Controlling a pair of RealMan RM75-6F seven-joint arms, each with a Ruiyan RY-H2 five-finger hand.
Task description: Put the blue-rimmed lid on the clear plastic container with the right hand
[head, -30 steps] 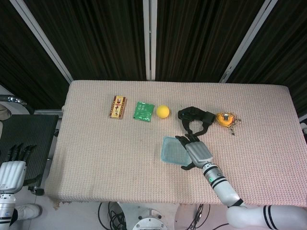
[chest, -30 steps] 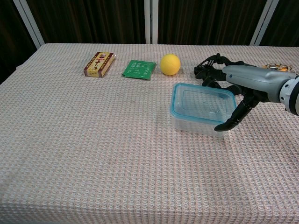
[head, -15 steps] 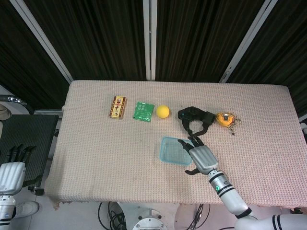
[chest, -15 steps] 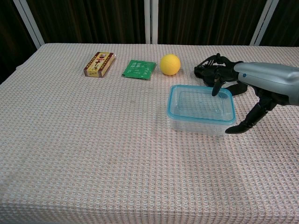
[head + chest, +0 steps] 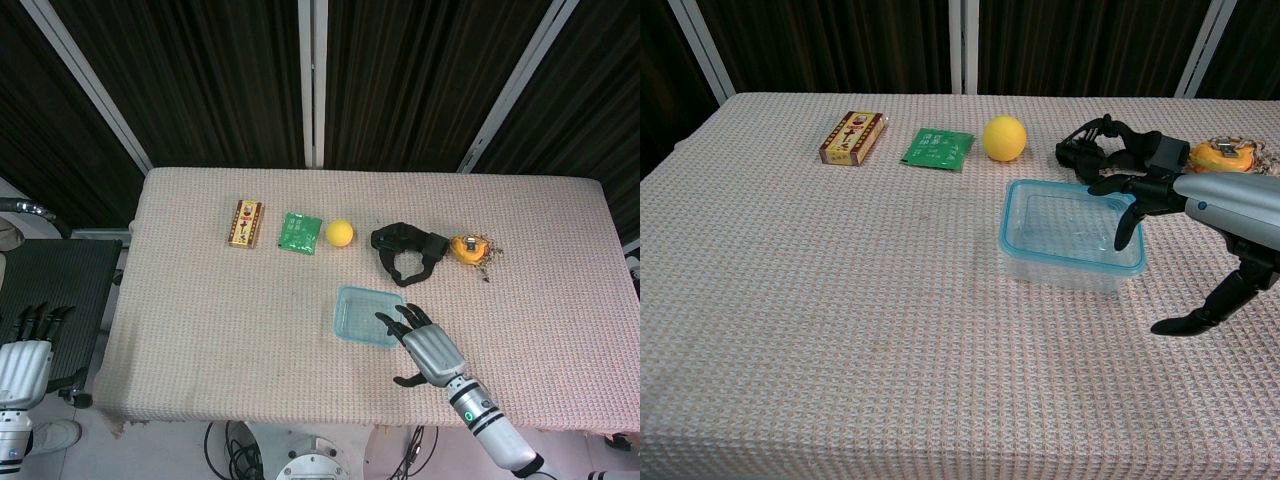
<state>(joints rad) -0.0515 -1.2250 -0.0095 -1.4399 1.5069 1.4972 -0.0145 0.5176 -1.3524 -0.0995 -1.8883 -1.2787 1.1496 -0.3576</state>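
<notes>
Now your right hand [image 5: 1200, 235] hangs with its fingers spread and nothing in it, its fingertips [image 5: 1124, 236] over the right edge of the clear plastic container [image 5: 1072, 238]. You can see the blue-rimmed lid [image 5: 366, 316] already sitting on it, see-through with a bright blue border, right of the table's [image 5: 840, 330] middle. Your left hand [image 5: 22, 358] hangs off the table's left edge, fingers apart.

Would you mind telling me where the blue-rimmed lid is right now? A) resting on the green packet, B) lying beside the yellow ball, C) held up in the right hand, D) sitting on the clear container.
D: the blue-rimmed lid sits on top of the clear container, while the right hand is open beside it, its fingers spread and holding nothing.
</notes>
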